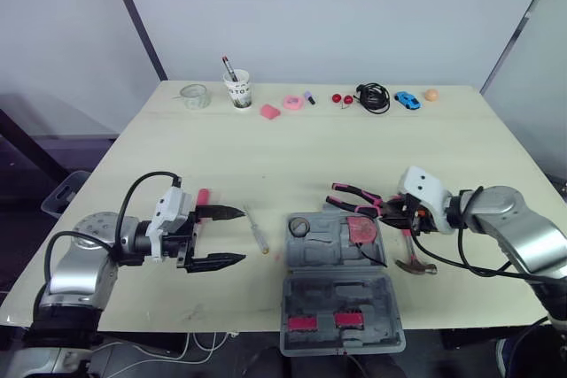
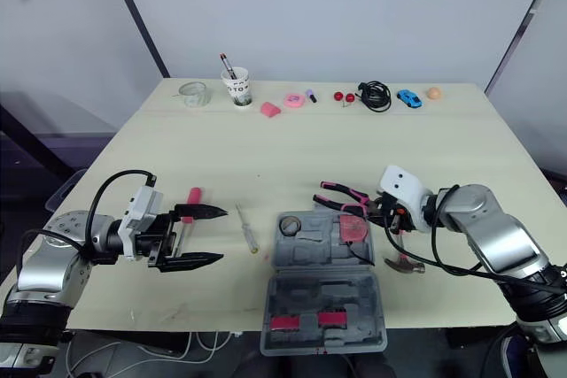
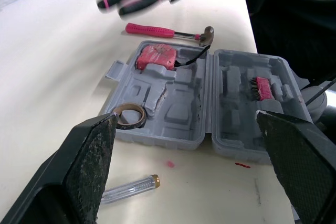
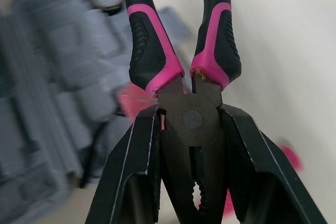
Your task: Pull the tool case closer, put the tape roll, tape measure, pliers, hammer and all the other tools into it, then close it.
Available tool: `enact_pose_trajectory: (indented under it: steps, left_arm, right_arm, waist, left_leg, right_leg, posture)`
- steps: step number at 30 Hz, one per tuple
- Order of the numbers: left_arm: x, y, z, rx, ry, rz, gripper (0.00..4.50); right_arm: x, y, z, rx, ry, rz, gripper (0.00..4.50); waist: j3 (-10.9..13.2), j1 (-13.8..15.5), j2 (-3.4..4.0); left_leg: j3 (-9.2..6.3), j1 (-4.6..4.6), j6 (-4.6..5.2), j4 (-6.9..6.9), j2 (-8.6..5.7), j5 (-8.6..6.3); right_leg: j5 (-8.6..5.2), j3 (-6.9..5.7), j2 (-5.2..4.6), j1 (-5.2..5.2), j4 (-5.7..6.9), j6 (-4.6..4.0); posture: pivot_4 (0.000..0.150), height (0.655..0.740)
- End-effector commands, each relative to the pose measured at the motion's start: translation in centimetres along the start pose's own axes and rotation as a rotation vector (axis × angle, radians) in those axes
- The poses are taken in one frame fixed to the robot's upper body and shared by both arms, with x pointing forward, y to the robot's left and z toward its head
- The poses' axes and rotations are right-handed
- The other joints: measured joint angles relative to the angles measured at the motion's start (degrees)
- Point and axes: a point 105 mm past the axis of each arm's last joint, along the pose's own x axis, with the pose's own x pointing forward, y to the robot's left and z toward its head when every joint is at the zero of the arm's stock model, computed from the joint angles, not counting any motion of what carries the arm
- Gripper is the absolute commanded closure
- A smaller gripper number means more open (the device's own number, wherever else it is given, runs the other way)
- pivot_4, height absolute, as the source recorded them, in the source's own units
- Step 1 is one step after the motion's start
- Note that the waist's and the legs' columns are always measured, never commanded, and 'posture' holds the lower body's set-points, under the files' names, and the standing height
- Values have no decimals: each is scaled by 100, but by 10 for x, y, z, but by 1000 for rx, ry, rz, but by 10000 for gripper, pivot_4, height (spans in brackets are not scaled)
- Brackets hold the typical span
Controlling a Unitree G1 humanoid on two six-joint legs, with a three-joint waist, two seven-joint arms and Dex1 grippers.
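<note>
Pink-handled pliers (image 4: 184, 114): right wrist view shows right jaws pinching their head; left jaws spread.

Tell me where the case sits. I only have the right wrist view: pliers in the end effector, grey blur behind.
Observer: The case lies open at the near edge of the table. The right end effector holds the pliers near its far right corner.
Operator: What's in it?
Observer: The tape roll and tape measure, both in the far half.
Operator: What's still out?
Observer: The hammer lies on the table right of the case. A screwdriver lies left of it, by the open left end effector.
</note>
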Motion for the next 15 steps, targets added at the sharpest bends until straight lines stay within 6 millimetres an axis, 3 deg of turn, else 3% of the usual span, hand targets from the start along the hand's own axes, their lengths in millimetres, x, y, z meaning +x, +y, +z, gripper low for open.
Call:
enact_pose_trajectory:
  steps: [1,8,15]
  left_arm:
    - [1,-1,5,36,6,-24,186]
    - [5,-2,2,33,40,-61,186]
    - [7,-1,-1,29,62,-75,186]
  right_arm:
    - [11,17,22,-151,-2,101,34333]
    - [36,38,25,-280,99,227,34333]
    - [52,44,25,-335,164,244,34333]
  waist:
    - [0,-3,0]
    - [0,-10,-1]
    - [-2,-9,-4]
  left_leg:
    - [-1,0,0,0,0,0]
    - [7,-11,0,1,3,0]
    - [8,-11,-1,5,2,0]
  right_leg:
    - [0,-1,0,0,0,0]
    - [-1,4,2,-29,29,-2]
    - [-2,4,1,-32,39,-3]
  posture:
    - [1500,7400]
    - [1500,7400]
    - [1500,7400]
